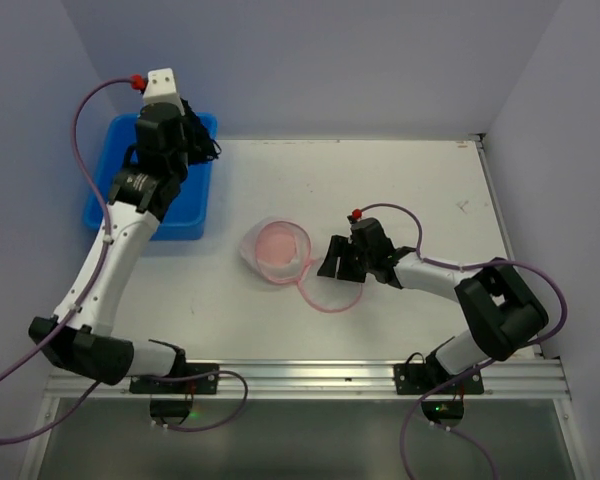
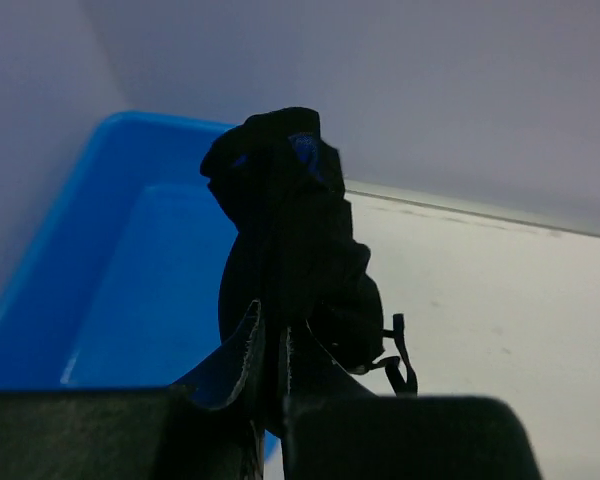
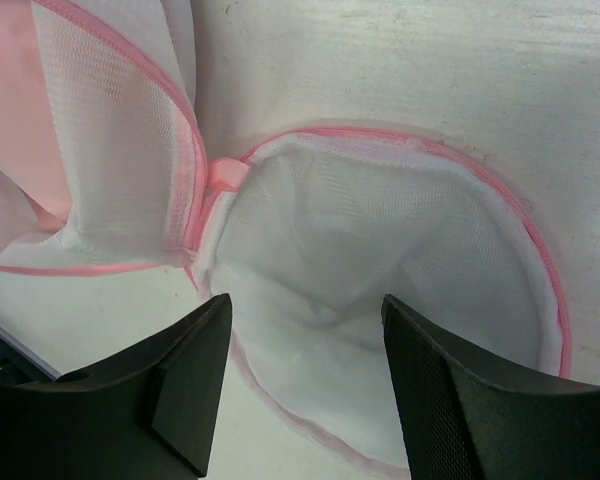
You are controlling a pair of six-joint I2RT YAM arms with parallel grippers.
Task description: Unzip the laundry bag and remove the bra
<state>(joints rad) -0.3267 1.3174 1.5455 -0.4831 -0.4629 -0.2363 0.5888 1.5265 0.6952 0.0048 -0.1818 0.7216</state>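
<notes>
right gripper: closest to the lens in its wrist view, jaws standing wide with nothing between them, hovering just over the bag's opened lid
left gripper: fingers pinched narrow on a bundle of black cloth, raised at the far left of the scene
bra: the black bundle in the left gripper, a thin strap with a clasp dangling from its right side; I take it for the bra, fully clear of the bag
laundry bag: lying near the middle of the table, well apart from the bra, its pink lining showing from above
lid: round white mesh flap with pink trim, swung out flat to the near right of the bag body and joined to it only by the hinge where the pink zipper tab sits
blue bin: far left corner, directly under the held bra; what shows of its floor in the left wrist view is bare
done: zipper looks run all the way round, the bag appears to hold no dark cloth, bra lifted out
left: by my reading only setting the bra down, most likely into the bin, and letting go
</notes>
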